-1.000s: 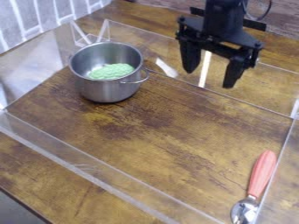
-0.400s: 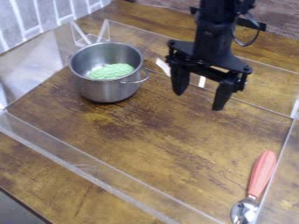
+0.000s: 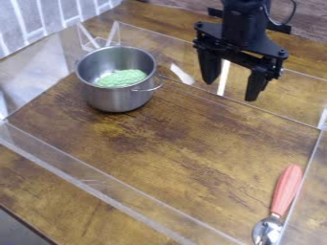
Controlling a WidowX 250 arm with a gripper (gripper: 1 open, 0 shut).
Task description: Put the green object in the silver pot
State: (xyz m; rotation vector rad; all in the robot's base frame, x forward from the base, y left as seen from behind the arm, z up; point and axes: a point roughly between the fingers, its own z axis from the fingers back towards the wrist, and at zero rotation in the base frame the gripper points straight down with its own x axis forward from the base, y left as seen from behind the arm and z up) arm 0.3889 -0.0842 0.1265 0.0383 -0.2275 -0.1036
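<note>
- Green against bright steel: the lump [image 3: 121, 78] sits inside the pot [image 3: 117, 80], below the rim, toward the near side of the bowl as the camera sees it. By the look of it, the task is done.
- Silver walls rise around it, with a wire handle at the side nearer the arm. The pot stands upright on the wooden surface [image 3: 166, 153].
- The tool [image 3: 235, 91] hangs over the surface, well apart from the pot, its two dark fingers spread wide with a broad gap between them. I see nothing held in that gap.
- The lump looks light and soft, with a speckled skin that should give some grip. I would expect it to squash a little under a firm pinch, so gentle closing would do.
- If it had to be lifted again, the best hold would be across its middle from straight above, fingers let down inside the walls. Coming in at a slant could knock the rim and slide the pot.
- The pot itself is likely stiff, light and slick; its side handle would be a surer hold than the smooth wall.
- The spoon [image 3: 285, 189], red-handled, lies well apart and needs no touching. What remains, I judge, is only to keep clear.
</note>
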